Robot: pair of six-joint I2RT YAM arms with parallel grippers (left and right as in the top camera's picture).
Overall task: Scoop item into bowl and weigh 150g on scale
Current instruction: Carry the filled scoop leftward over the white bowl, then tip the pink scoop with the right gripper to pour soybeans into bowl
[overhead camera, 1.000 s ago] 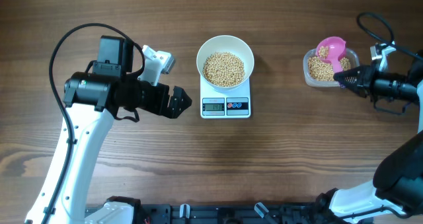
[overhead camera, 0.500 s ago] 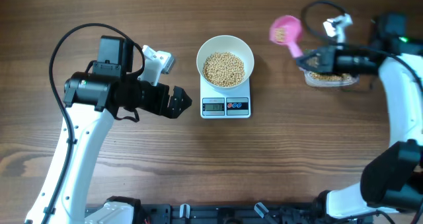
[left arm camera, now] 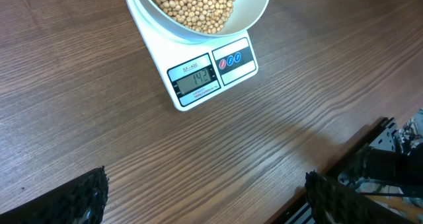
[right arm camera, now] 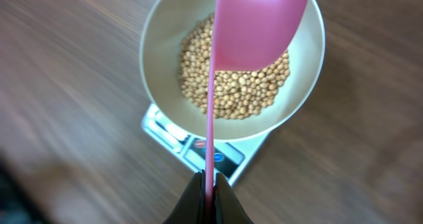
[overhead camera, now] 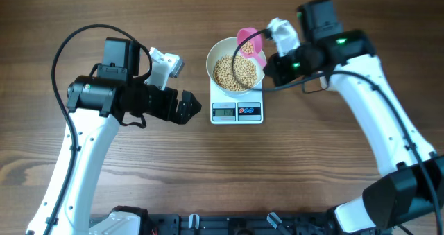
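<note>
The scale (overhead camera: pixel 236 117) sat near the middle of the table (overhead camera: pixel 139 179), closer to the edge away from the arms' bases than to the near edge, with its front edge turned toward those bases. The white bowl (overhead camera: pixel 212 60) stood on the scale's platform and overhung it on the sides. The beans (overhead camera: pixel 232 72) lay heaped in the bottom of the bowl, covering the floor and leaving the upper wall bare. On the scale's front edge the grey display (left arm camera: pixel 196 76) read 142, and the dark button panel (left arm camera: pixel 234 59) sat just beside it on the robot's right. The right gripper (right arm camera: pixel 210 184) was pinched tight on the thin handle (right arm camera: pixel 210 118) of a pink scoop (overhead camera: pixel 250 42), its jaws pressed together with only the handle between them. The scoop's cup hung over the bowl's rim on the far right side, above the beans and not touching them; there were beans in the cup. The right arm reached in from the right side of the table. The left gripper (left arm camera: pixel 206 201) stood with its jaws spread wide and nothing between them, just to the left of the scale and apart from it, its fingers (left arm camera: pixel 86 197) showing at the bottom corners of the left wrist view, above bare wood
</note>
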